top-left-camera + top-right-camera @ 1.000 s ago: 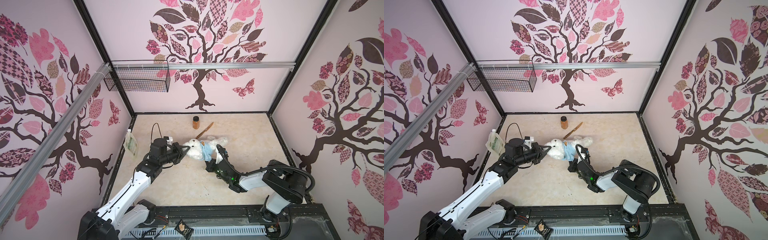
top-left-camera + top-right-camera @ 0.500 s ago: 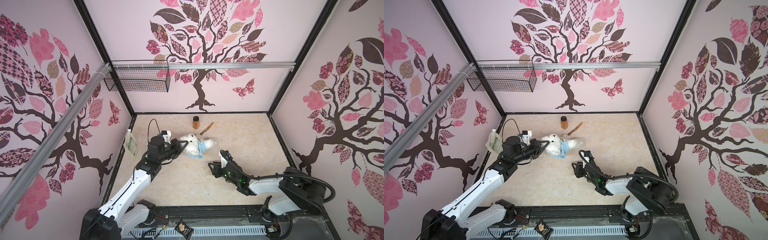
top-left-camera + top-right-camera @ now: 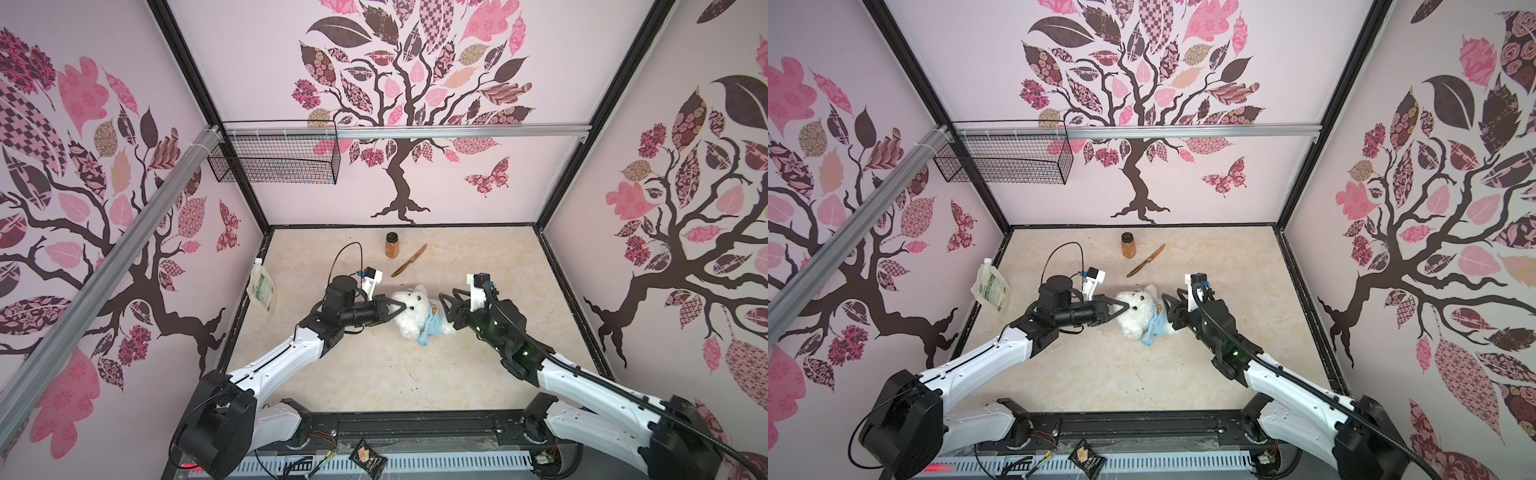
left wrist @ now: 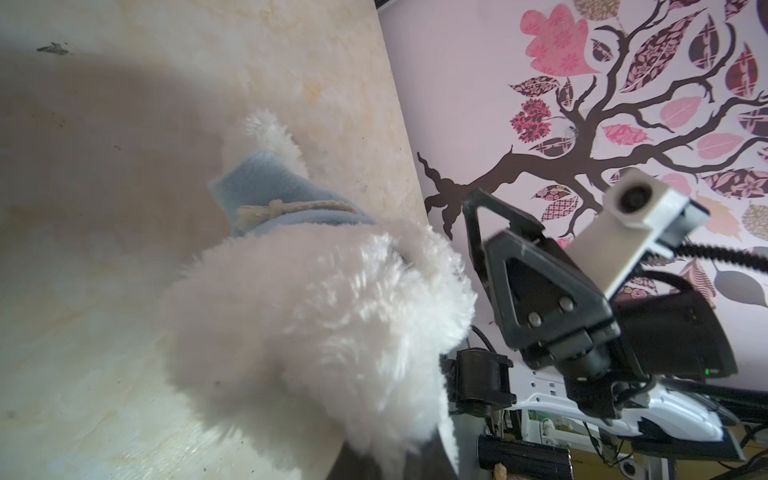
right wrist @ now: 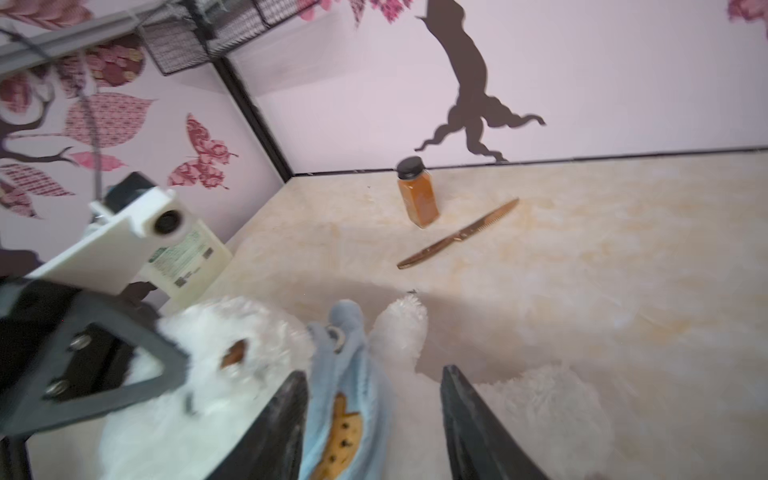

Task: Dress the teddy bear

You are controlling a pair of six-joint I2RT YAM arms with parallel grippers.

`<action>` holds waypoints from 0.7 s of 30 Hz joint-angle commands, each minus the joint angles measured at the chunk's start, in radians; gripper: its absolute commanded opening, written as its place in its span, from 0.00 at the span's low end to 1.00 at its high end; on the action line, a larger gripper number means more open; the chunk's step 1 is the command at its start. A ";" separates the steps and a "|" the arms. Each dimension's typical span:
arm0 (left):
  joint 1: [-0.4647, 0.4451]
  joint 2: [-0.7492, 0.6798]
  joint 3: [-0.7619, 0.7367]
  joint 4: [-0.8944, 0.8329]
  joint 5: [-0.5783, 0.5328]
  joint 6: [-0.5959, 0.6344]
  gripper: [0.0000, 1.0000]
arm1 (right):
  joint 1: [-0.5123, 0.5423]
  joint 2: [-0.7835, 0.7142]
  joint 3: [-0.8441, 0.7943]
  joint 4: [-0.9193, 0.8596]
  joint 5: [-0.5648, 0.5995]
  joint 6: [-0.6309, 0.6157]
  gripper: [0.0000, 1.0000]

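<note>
The white fluffy teddy bear (image 3: 411,313) (image 3: 1136,316) is held up above the beige floor in both top views, with a light blue shirt (image 3: 430,324) (image 3: 1153,328) round its body. My left gripper (image 3: 397,307) (image 3: 1123,307) is shut on the fur of its head; in the left wrist view fur (image 4: 311,291) hides the jaws. My right gripper (image 3: 446,309) (image 5: 374,419) is open, its fingers (image 5: 282,428) on either side of the shirt (image 5: 345,399) and its cookie print. The shirt's cord tie (image 4: 291,208) shows behind the head.
An orange spice jar (image 3: 392,246) (image 5: 417,195) and a wooden knife (image 3: 409,260) (image 5: 457,237) lie behind the bear. A pouch (image 3: 262,289) leans on the left wall. A wire basket (image 3: 274,156) hangs at the back left.
My right gripper let go of the bear, drew back toward the front, opened, and has come back around the shirt-clad body. The left gripper kept hold of the bear's head throughout.
</note>
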 commanded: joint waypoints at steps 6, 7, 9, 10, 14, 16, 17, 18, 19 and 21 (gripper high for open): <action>0.005 0.013 -0.127 0.104 -0.073 0.069 0.19 | -0.033 0.359 -0.073 0.119 -0.196 0.234 0.34; 0.006 0.007 -0.139 0.109 -0.080 0.062 0.22 | -0.031 0.387 -0.093 0.154 -0.212 0.253 0.32; 0.006 -0.003 -0.162 0.124 -0.095 0.039 0.28 | -0.024 0.424 -0.129 0.208 -0.226 0.280 0.30; 0.005 -0.007 -0.172 0.136 -0.102 0.023 0.32 | -0.018 0.438 -0.144 0.224 -0.227 0.286 0.29; 0.005 -0.001 -0.199 0.202 -0.105 -0.061 0.46 | 0.013 0.472 -0.171 0.242 -0.213 0.291 0.25; 0.005 0.011 -0.191 0.211 -0.099 -0.090 0.53 | 0.030 0.485 -0.177 0.245 -0.202 0.291 0.23; 0.006 0.018 -0.183 0.214 -0.090 -0.105 0.56 | 0.037 0.492 -0.178 0.246 -0.197 0.289 0.22; 0.007 0.027 -0.175 0.214 -0.084 -0.119 0.58 | 0.042 0.499 -0.180 0.252 -0.195 0.293 0.22; 0.008 0.036 -0.168 0.213 -0.078 -0.138 0.61 | 0.045 0.506 -0.184 0.258 -0.192 0.294 0.22; 0.012 0.060 -0.156 0.219 -0.062 -0.164 0.64 | 0.050 0.517 -0.191 0.274 -0.190 0.300 0.21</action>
